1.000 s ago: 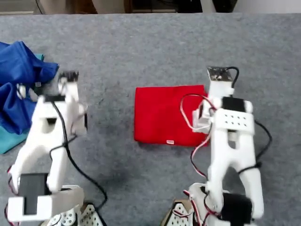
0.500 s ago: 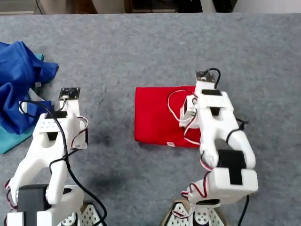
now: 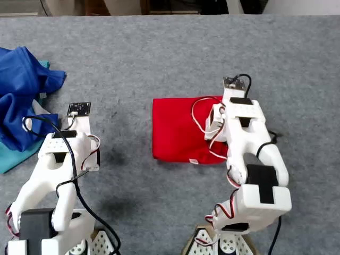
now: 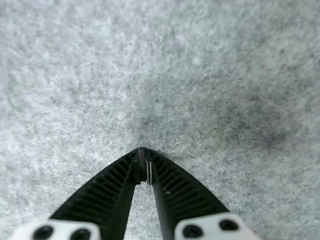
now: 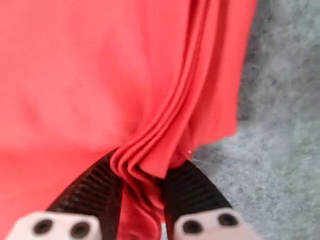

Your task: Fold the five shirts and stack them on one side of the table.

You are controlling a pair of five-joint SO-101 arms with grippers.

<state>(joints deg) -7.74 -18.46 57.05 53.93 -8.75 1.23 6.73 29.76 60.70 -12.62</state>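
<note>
Red cotton shirt (image 3: 180, 135), folded to a flat rectangle, lies near the middle of my grey felt table (image 3: 159, 48). My right gripper (image 5: 145, 167) is pinched tight on a ridge of bunched folds near its 3 o'clock edge. My left gripper (image 4: 143, 154) hangs over bare felt, tips together, holding nothing. At 9 o'clock a crumpled blue shirt (image 3: 21, 101) is heaped on a teal shirt (image 3: 10, 159).

The blue shirt (image 3: 24, 90), cropped at nine o'clock, buries a teal shirt (image 3: 10, 159); the right arm (image 3: 249, 139) partly hides the red shirt (image 3: 178, 133).
</note>
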